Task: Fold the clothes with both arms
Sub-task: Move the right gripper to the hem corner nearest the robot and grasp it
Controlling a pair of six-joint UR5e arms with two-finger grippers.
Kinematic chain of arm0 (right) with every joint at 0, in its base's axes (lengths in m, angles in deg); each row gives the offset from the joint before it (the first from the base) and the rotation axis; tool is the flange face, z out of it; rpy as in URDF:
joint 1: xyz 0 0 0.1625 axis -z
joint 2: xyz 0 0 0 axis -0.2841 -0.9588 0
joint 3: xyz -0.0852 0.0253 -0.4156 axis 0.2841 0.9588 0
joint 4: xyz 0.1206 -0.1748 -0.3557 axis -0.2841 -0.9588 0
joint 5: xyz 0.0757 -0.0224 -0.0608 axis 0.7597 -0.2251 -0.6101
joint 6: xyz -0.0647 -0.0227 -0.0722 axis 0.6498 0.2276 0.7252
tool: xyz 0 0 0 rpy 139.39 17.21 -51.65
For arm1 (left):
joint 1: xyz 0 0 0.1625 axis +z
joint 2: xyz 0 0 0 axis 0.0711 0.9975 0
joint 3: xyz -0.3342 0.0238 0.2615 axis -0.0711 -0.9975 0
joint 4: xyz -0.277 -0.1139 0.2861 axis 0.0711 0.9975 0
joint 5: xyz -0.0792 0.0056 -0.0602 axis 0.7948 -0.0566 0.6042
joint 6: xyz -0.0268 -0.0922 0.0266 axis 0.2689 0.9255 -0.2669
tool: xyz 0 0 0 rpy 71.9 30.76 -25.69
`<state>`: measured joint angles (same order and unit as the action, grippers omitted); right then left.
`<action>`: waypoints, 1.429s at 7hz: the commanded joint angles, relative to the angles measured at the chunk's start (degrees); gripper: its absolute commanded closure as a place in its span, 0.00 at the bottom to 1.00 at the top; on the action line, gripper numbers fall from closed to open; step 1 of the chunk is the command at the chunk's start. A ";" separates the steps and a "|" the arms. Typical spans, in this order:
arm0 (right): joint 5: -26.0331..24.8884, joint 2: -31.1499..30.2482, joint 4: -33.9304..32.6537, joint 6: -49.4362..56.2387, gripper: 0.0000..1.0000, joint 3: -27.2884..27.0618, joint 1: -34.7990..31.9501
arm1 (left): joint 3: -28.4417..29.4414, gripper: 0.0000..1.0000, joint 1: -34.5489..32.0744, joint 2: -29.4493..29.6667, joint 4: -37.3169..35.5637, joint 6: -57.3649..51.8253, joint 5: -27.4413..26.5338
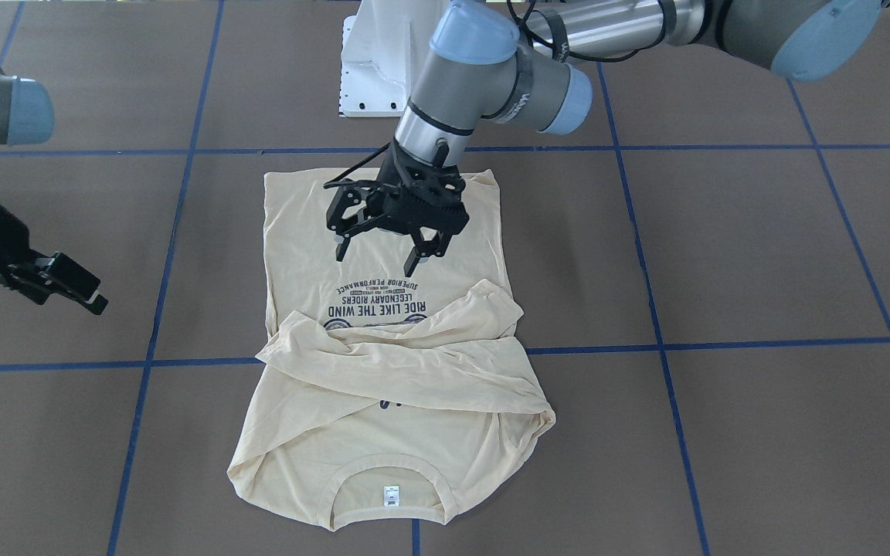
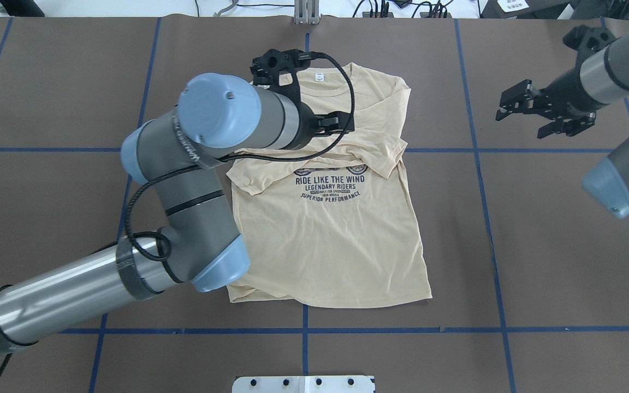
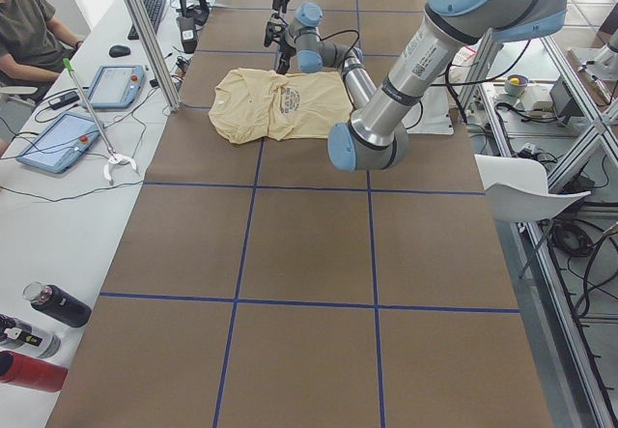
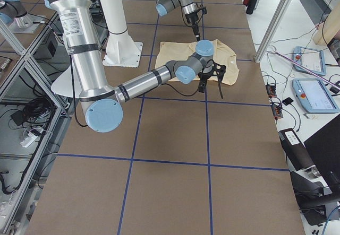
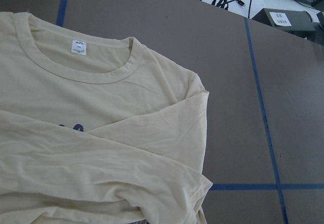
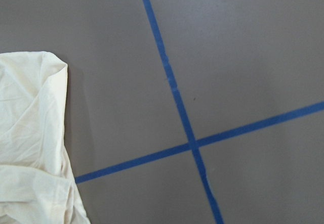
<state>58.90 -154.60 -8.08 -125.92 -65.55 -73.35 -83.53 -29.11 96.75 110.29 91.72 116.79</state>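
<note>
on the brown tabletop [image 1: 723, 247], pale yellow t-shirt [image 1: 383, 363] flat (sleeves crossed over chest), left tool [image 1: 375, 259] above it, fingers apart, right tool [image 2: 519, 123] at its 2 o'clock from overhead, likewise apart

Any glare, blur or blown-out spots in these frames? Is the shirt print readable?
Front-facing view: soft, even light, no glare, and the T-shirt print is sharp but upside down. Overhead view: the print is legible, the left arm covers one side of the shirt, and the top edge is blown out white. Left wrist view: in focus, but the neck label text is too small to read. Right wrist view: the shirt looks washed out.
</note>
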 commanded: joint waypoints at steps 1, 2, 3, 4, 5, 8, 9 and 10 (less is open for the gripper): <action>-11.89 -1.37 -0.16 -18.58 0.01 -7.46 13.28 | -10.72 0.03 -3.00 -10.39 -2.10 -8.49 2.62; -15.16 -1.46 -0.16 -25.61 0.01 -9.32 18.21 | -15.73 0.04 -4.94 -16.01 -2.10 -13.24 4.54; -20.59 -1.46 -0.24 -30.38 0.01 -10.12 23.57 | -18.74 0.06 -6.70 -20.94 -2.10 -15.81 7.35; -25.86 -1.46 -0.24 -34.08 0.02 -11.00 28.58 | -19.81 0.07 -9.41 -23.95 -2.53 -16.70 12.34; -28.35 -2.42 -0.33 -36.82 0.02 -11.71 32.29 | -22.26 0.07 -10.39 -27.11 -2.45 -16.71 12.73; -34.79 -7.70 -0.42 -41.48 0.04 -14.17 40.40 | -23.60 0.06 -10.49 -27.67 -2.62 -13.48 13.35; -35.05 -8.31 -0.42 -42.72 0.10 -14.17 41.37 | -24.39 0.06 -10.58 -27.67 -2.62 -13.20 13.18; -36.10 -8.14 -0.42 -42.82 0.12 -14.09 42.25 | -24.57 0.06 -10.41 -28.02 -2.80 -13.20 12.92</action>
<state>23.80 -162.56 -8.50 -168.04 -79.63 -32.31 -107.66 -39.62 69.01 107.63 78.19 129.92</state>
